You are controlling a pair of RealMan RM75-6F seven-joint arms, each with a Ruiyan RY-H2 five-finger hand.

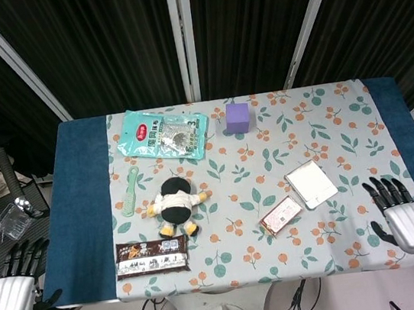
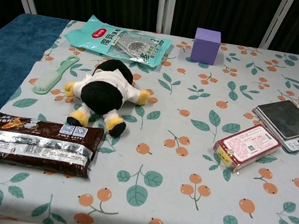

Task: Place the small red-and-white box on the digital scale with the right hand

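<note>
The small red-and-white box lies flat on the floral cloth, right of centre. Just beyond it to the right sits the digital scale, its platform bare. My right hand hovers over the table's near right corner, fingers spread and holding nothing, well to the right of the box. My left hand hangs off the table's near left corner, fingers apart and empty. Neither hand shows in the chest view.
A plush doll lies mid-table with a green comb to its left. A brown snack bar sits at the front left. A teal pack of cleaning cloths and a purple cube stand at the back.
</note>
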